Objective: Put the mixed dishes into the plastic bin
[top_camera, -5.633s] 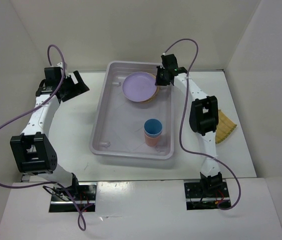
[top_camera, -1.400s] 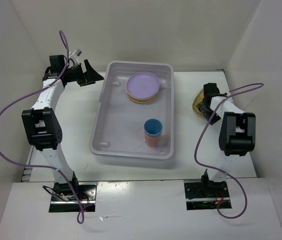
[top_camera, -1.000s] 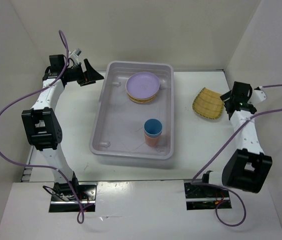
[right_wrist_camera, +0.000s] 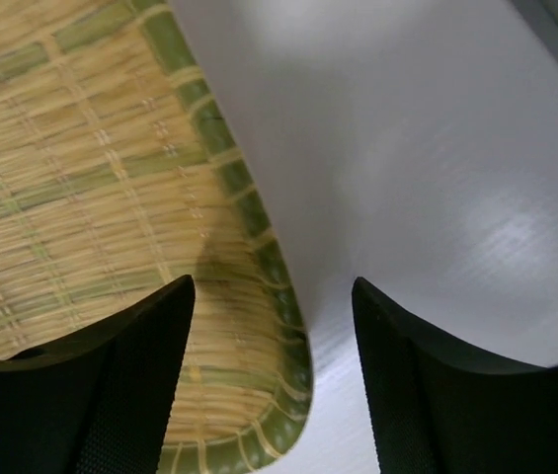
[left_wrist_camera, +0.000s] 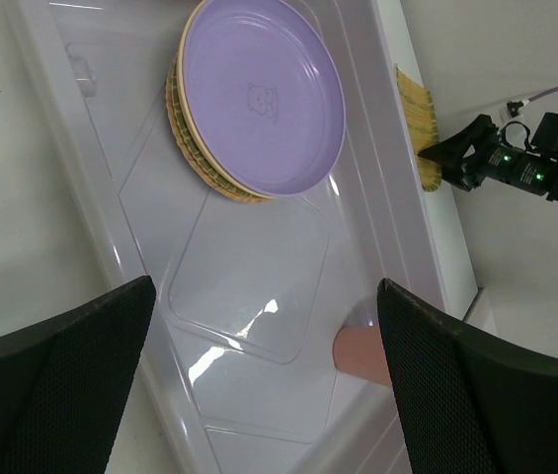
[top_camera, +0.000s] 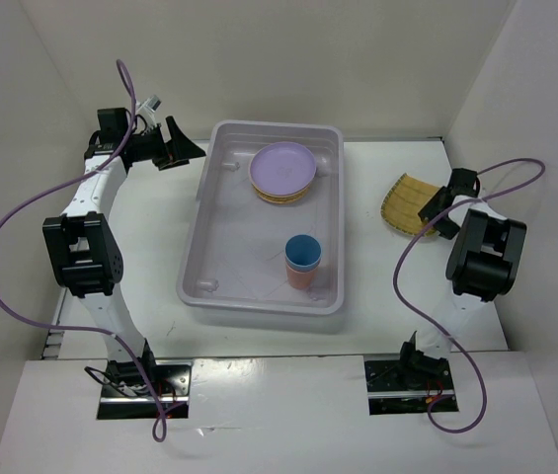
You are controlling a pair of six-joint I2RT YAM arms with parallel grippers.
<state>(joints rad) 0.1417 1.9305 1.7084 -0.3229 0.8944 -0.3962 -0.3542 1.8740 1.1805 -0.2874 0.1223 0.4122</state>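
The plastic bin [top_camera: 192, 247] stands mid-table. Inside it, a lavender plate [top_camera: 282, 166] tops orange-tan plates [top_camera: 280, 197] at the far end, and a blue cup [top_camera: 303, 251] is nested in a salmon-pink cup [top_camera: 298, 276]. A yellow woven plate [top_camera: 407, 204] lies on the table to the right of the bin. My right gripper [top_camera: 435, 209] is at that plate's right edge. In the right wrist view its jaws [right_wrist_camera: 274, 286] are open and straddle the woven rim [right_wrist_camera: 91, 188], with a gap on the table side. My left gripper [top_camera: 185, 150] hangs open beside the bin's far left corner, holding nothing.
White walls enclose the table on the left, back and right. The right wall is close behind my right arm. A purple cable loops from each arm. In the left wrist view the bin floor [left_wrist_camera: 249, 286] shows between my fingers.
My right arm has folded back and brought its gripper onto the woven plate's right edge, with the jaws narrowing. The left arm has moved too, and the dishes are still in the bin.
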